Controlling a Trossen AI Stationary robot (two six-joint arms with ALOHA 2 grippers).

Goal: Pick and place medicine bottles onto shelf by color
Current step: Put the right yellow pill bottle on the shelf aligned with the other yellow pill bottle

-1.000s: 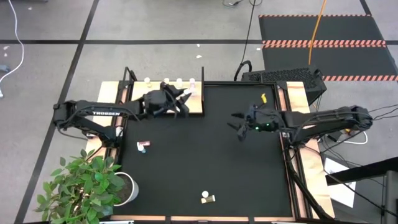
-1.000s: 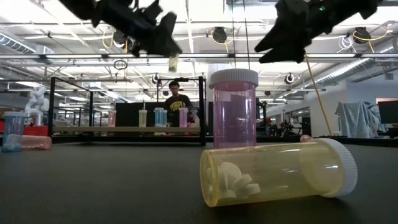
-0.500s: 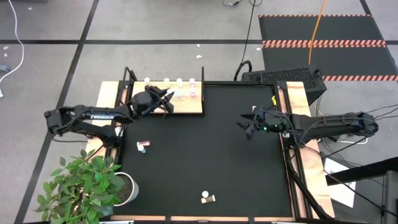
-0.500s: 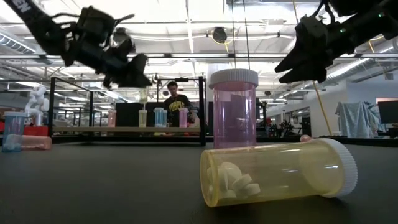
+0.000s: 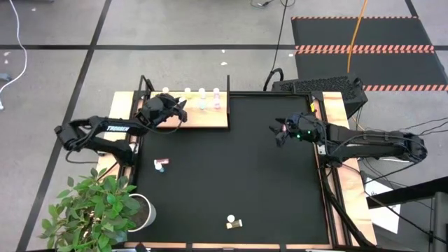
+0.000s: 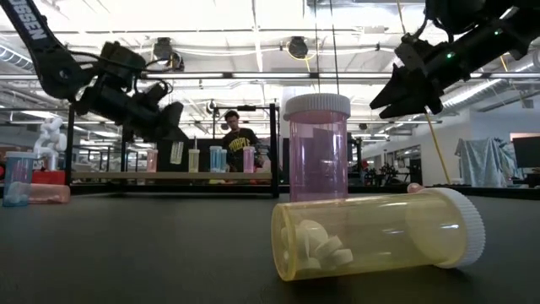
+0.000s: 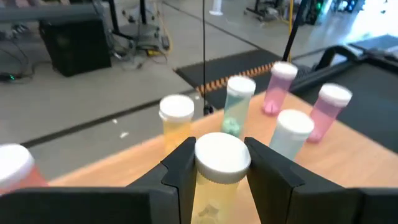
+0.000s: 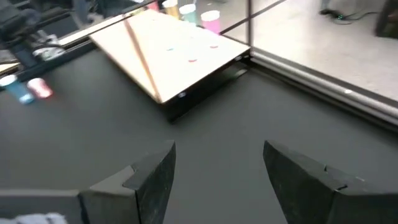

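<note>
My left gripper (image 5: 176,109) hovers over the pale wood shelf (image 5: 199,120) at the mat's far left corner, shut on a yellow medicine bottle (image 7: 217,180) with a white cap. Several pink, light blue and yellow bottles stand on the shelf, among them a yellow one (image 7: 176,118) and a light blue one (image 7: 238,102). A pink and a blue bottle (image 5: 161,165) sit on the mat's left part. A yellow bottle (image 6: 375,232) lies on its side by an upright pink one (image 6: 316,148) at the near edge. My right gripper (image 5: 278,131) hangs open above the mat's right part. My left gripper pinches the yellow bottle between its two fingers, at the white cap (image 7: 222,154) and the top of the body. The fingers (image 6: 160,127) slant down from the table's left. The bottle (image 6: 175,152) hangs upright below them, lifted just clear of the shelf.
A black frame post (image 6: 274,148) stands at the shelf's right end. A potted plant (image 5: 94,206) sits beyond the table's near left corner. A person (image 6: 240,139) stands in the room behind. Bare black mat (image 5: 238,168) lies between the two arms.
My left gripper has carried the yellow bottle toward the table's left along the shelf and lowered it close to the shelf. My right gripper has drawn back toward the table's right and far edges.
</note>
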